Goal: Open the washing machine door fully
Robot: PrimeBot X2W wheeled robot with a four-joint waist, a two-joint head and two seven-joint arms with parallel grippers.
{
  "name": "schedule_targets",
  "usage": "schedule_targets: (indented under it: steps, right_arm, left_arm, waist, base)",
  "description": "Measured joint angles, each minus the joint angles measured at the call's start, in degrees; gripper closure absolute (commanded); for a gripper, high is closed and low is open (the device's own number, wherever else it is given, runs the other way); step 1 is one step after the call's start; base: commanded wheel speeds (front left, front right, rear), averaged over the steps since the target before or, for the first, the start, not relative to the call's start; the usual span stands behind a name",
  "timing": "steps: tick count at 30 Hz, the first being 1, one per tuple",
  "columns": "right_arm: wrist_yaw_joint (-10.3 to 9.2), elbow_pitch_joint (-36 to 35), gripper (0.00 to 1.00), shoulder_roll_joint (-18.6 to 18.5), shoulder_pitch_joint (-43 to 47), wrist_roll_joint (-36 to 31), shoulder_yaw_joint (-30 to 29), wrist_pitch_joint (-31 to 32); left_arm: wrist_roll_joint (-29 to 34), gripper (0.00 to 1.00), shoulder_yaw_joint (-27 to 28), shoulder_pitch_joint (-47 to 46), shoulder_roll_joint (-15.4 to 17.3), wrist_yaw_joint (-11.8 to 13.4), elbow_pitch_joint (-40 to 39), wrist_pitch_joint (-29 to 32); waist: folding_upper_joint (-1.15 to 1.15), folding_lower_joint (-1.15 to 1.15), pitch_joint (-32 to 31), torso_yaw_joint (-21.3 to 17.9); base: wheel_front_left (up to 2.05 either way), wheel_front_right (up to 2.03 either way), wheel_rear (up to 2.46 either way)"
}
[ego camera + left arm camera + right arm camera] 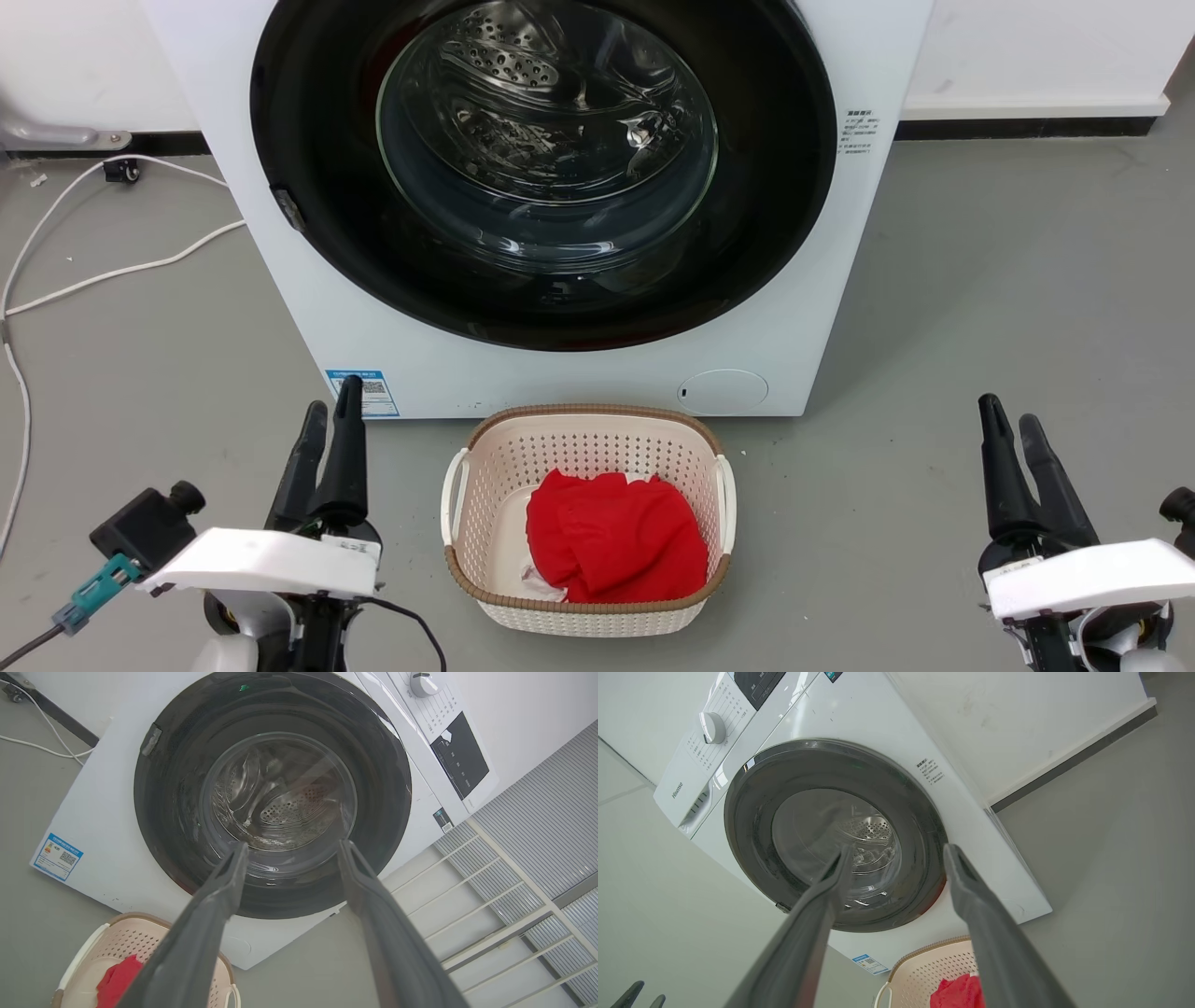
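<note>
On a grey floor [980, 280] against a white wall [1027, 47], with a white cable [121, 271] looping at the left edge of the head view. Upper centre there: the machine [280, 317], its door [317, 187] shut and flush with the front, with what looks like a small catch [288, 207] at the ring's left rim. Directly below, just beside the front panel: a basket [597, 411] with a red cloth [611, 537]. Lower left, the left gripper [334, 397]; lower right, the right gripper [1008, 411]; both moderately spread, holding nothing, well short of the door. Nothing of the task done yet. Likely trouble from here: slipping off the glossy ring with a grip anywhere but the catch; pulling askew and popping free before release of the latch; nudging the basket on the reach in, or fouling an arm on it under the swinging door; stopping at half open instead of fully back. Also worth minding the cable on any roll leftward.
</note>
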Motion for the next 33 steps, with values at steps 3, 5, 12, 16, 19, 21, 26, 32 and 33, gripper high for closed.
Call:
schedule_targets:
  steps: [3,5,12,16,19,21,26,32,33]
  right_arm:
    - [0.0,0.0,0.0,0.0,0.0,-3.0,0.0,-0.6]
    - [0.0,0.0,0.0,0.0,0.0,-4.8,0.0,-1.0]
    - [0.0,-0.3,0.0,0.0,0.4,-11.4,-0.1,-2.2]
    - [0.0,-0.3,0.0,0.0,0.4,-14.8,-0.1,-2.8]
    - [0.0,-0.4,0.0,0.0,0.4,-17.0,0.2,-2.9]
    - [0.0,-0.4,0.0,0.0,0.5,-18.2,0.3,-2.9]
    - [0.0,-0.8,0.0,0.0,0.9,-21.5,0.2,-2.7]
    - [0.01,-1.3,0.0,0.0,1.3,-25.5,0.2,-2.6]
    - [0.01,-1.4,0.0,0.0,1.3,-26.3,0.1,-2.6]
  left_arm:
    - [3.4,0.0,-0.3,0.0,0.3,0.0,0.1,-0.6]
    - [5.6,0.0,-0.5,0.0,0.4,0.0,0.1,-1.0]
    - [12.7,0.0,-0.9,0.0,0.6,0.0,0.2,-2.2]
    - [16.2,0.0,-1.3,0.0,0.6,0.0,0.1,-2.9]
    - [18.7,0.0,-1.7,0.0,0.8,0.0,0.0,-3.3]
    - [20.3,0.0,-1.9,0.1,0.9,0.1,0.0,-3.7]
    - [24.0,0.0,-2.5,0.2,1.4,0.5,0.1,-4.4]
    - [27.9,0.0,-3.3,0.2,1.8,1.2,0.4,-5.3]
    - [28.4,0.0,-3.4,0.2,1.9,1.3,0.4,-5.5]
  waist:
    - [0.0,0.0,0.0,0.1]
    - [0.0,0.0,0.0,0.1]
    - [0.0,0.0,0.0,0.2]
    - [0.0,0.0,0.0,0.2]
    - [0.0,0.0,-0.1,0.2]
    - [0.0,0.0,-0.1,0.2]
    - [0.0,0.0,-0.2,0.2]
    - [0.0,0.0,-0.2,0.2]
    - [0.0,0.0,-0.2,0.2]
  base:
    - [0.0,0.0,0.0]
    - [0.0,0.0,0.0]
    - [0.0,0.0,0.0]
    - [0.0,0.0,0.0]
    - [0.0,0.0,0.0]
    - [0.0,0.0,0.0]
    - [0.0,0.0,0.0]
    - [0.0,0.0,0.0]
    - [0.0,0.0,0.0]
